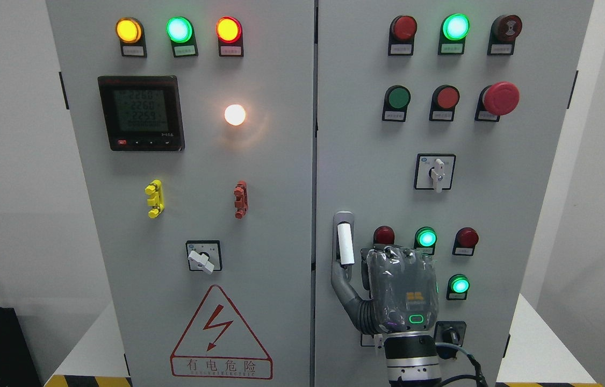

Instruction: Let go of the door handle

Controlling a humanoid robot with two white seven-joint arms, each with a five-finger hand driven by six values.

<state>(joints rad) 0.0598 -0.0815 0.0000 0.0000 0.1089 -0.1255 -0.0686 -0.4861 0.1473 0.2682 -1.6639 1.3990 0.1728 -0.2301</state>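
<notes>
A robot's right hand (396, 290) is raised before the right door (528, 183) of a grey electrical cabinet, back of the hand to the camera, thumb (348, 293) spread toward the door handle (344, 244) and fingers curled. The white-sleeved handle stands upright at that door's left edge, just beside the hand.

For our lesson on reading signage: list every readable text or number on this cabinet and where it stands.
"有电危险": red triangular lightning warning sign, left door.
"2260", "2260", "2259", roughly: black digital meter; bottom row blurred.
White labels under the round indicator lamps: too small.
Latin line under the Chinese: blurred.
</notes>
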